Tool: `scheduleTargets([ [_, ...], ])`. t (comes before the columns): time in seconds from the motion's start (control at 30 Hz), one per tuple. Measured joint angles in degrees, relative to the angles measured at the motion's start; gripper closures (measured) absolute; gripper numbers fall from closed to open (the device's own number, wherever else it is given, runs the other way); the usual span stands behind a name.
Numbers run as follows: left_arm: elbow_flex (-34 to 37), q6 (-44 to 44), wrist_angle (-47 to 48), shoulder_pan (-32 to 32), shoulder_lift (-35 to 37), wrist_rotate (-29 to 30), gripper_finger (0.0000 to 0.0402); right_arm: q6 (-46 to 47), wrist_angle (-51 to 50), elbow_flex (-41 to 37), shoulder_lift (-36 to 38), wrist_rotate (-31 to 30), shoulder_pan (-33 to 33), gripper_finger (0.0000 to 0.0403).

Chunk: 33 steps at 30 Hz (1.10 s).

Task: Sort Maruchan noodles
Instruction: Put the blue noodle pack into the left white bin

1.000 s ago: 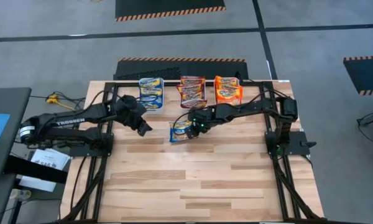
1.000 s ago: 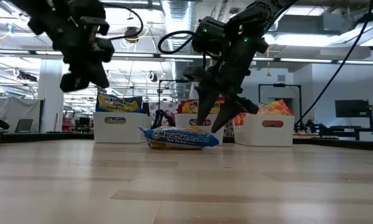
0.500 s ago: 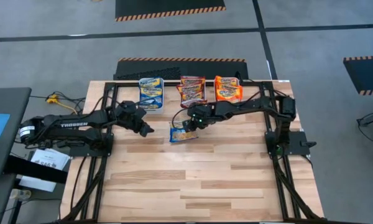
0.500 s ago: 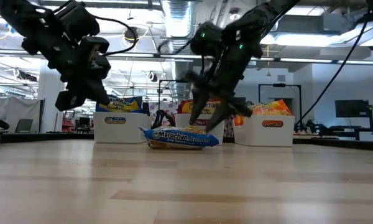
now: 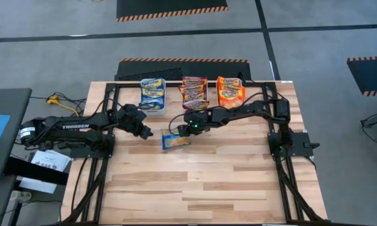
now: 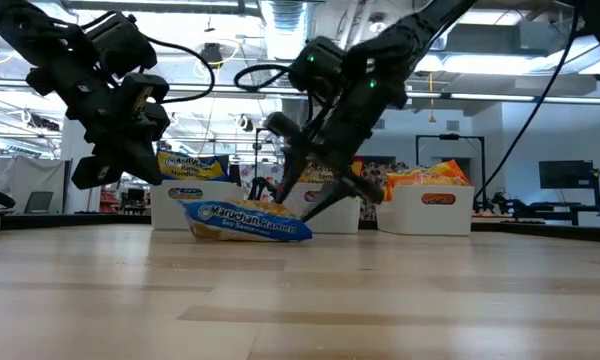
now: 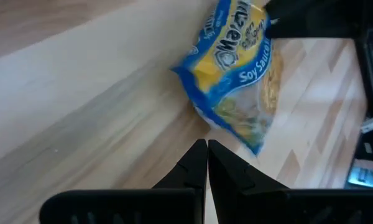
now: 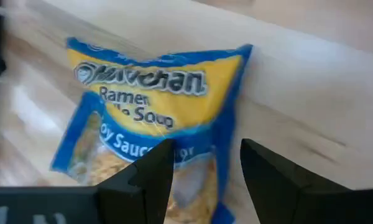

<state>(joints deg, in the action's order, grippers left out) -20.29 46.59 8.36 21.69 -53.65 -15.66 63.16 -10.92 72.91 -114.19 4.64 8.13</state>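
Note:
One blue and yellow Maruchan noodles packet [image 5: 176, 140] lies flat on the wooden table [image 5: 207, 182], near the middle. My right gripper [image 5: 186, 130] is open and slants down onto the packet's far right part. My left gripper [image 5: 148, 132] is shut and hangs just left of the packet, pointing at it [image 7: 236, 81] without touching. Three white bins stand along the far edge. They hold blue packets [image 5: 152, 93], maroon packets [image 5: 195, 91] and orange packets [image 5: 230, 90]. My right gripper comes from above, slanting from the table's far right. One open finger [image 8: 143, 180] is over the packet's printed face [image 8: 174, 143]. The other finger [image 8: 273, 180] stands beside the packet's edge, over bare wood. Whether a fingertip presses the film is hidden by the finger itself. The packet lies on the table.
Black frame rails [image 5: 107, 125] run along the table's left and right sides. The bins [image 6: 440, 210] line the far edge behind the packet. Bare wood stretches from the packet to the near edge.
My right gripper has moved toward the table's left and near edges, sinking and rolling a little, still open. The packet has slid with it, left and nearer, staying flat. My left gripper has come down, still shut.

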Motion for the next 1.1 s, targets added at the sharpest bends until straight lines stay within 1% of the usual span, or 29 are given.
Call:
scheduleTargets([
  [0.03,0.0,0.04,-0.07,0.0,0.0,-0.73,0.0401,0.7,0.25,0.41,-0.42,-0.1,-0.4,0.0193],
  [0.1,0.0,0.04,-0.17,0.0,0.0,-1.89,0.0401,1.76,4.28,2.05,-2.29,-0.22,-0.98,0.0193],
  [0.17,0.0,0.02,-0.14,-0.02,0.0,-2.17,0.0401,1.99,2.81,3.85,-3.53,-0.09,-1.74,0.0193],
  [0.23,0.0,0.04,0.11,-0.02,0.0,-2.12,0.0401,2.37,4.78,6.73,-6.09,0.07,-2.42,0.0193],
  [0.3,0.0,-0.03,0.1,-0.04,0.0,-2.12,0.0402,2.42,2.44,9.27,-7.68,0.11,-3.08,0.0193],
  [0.37,0.0,-0.16,0.54,-0.07,0.04,-2.16,0.0401,1.93,3.18,11.68,-9.53,0.76,-3.66,0.0193],
  [0.4,0.0,0.04,0.5,-0.07,0.02,-2.18,0.0402,1.17,1.14,12.64,-9.74,1.26,-3.66,0.0193],
  [0.47,0.0,0.08,1.25,-0.07,0.42,-2.17,0.0402,-0.05,1.38,14.65,-10.58,1.63,-3.66,0.0193],
  [0.57,-0.04,0.21,0.93,-0.03,0.89,-3.74,0.0402,-2.03,-2.7,16.25,-10.38,1.52,-3.62,0.0193],
  [0.67,-0.42,0.72,1.2,0.0,2.25,-6.33,0.0402,-5.79,-3.47,17.77,-10.31,1.54,-3.13,0.0193],
  [0.77,-0.37,1.49,2.99,0.0,4.7,-7.19,0.0401,-10.62,-3.63,19.53,-9.81,1.49,-2.67,0.0193],
  [0.87,-0.39,3.77,5.51,-0.19,7.86,-7.09,0.0401,-13.31,-4.66,20.89,-9.8,1.45,-2.25,0.0193],
  [1.0,-0.42,7.78,7.41,-2.16,12.2,-5.69,0.0402,-20.46,-4.01,23.06,-9.84,1.49,-1.54,0.0193],
  [1.1,-0.42,12.09,8.16,-4.99,15.21,-3.06,0.0402,-27.24,-3.26,23.89,-9.84,1.52,-1.11,0.0193],
])
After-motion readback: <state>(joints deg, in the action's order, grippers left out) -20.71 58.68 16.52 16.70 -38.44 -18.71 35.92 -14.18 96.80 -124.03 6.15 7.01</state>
